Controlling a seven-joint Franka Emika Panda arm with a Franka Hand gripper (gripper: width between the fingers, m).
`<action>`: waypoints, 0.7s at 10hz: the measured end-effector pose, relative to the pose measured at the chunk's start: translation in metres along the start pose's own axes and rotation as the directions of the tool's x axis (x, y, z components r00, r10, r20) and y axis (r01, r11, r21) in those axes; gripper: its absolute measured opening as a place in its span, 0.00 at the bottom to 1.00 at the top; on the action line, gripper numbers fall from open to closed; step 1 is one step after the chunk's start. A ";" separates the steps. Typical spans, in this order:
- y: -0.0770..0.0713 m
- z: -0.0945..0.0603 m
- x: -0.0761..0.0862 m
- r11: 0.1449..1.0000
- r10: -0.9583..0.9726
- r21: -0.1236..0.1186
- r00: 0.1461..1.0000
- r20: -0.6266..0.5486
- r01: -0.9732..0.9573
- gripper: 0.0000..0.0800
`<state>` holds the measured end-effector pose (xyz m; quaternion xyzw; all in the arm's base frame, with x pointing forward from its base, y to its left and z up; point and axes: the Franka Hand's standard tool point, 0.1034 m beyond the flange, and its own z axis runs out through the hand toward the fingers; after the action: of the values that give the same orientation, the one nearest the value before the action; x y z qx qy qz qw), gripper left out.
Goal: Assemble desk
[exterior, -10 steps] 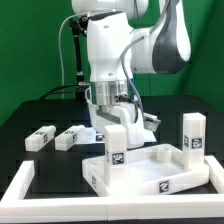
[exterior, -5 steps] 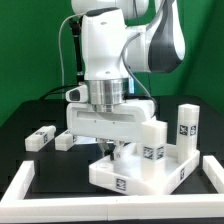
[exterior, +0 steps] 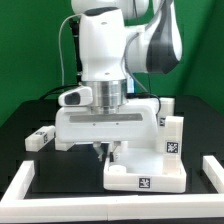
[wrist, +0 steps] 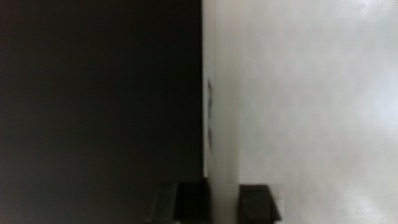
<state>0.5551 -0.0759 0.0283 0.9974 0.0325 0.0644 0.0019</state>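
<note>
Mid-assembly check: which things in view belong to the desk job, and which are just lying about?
Job:
- tabletop panel
- upright leg at the panel's far side
- two loose legs lying on the table, exterior view's left
- gripper, shut, by the panel's edge

Lying about:
- white border strips
- black table

Black flat table (exterior: 60,175) with white border strips (exterior: 18,186) round the edge. A white plastic rimmed rectangular tabletop panel (exterior: 145,172) sits on it, and two short square white legs lie well off to the exterior view's left of the panel.
</note>
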 end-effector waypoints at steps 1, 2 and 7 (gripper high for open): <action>0.000 0.001 0.015 0.994 -0.112 -0.002 0.994 -0.004 0.112 0.07; -0.004 0.001 0.025 0.975 -0.221 -0.015 0.975 -0.010 0.221 0.07; -0.011 -0.003 0.049 0.808 -0.588 -0.045 0.809 0.011 0.588 0.07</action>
<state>0.6020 -0.0619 0.0378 0.9380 0.3380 0.0632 0.0445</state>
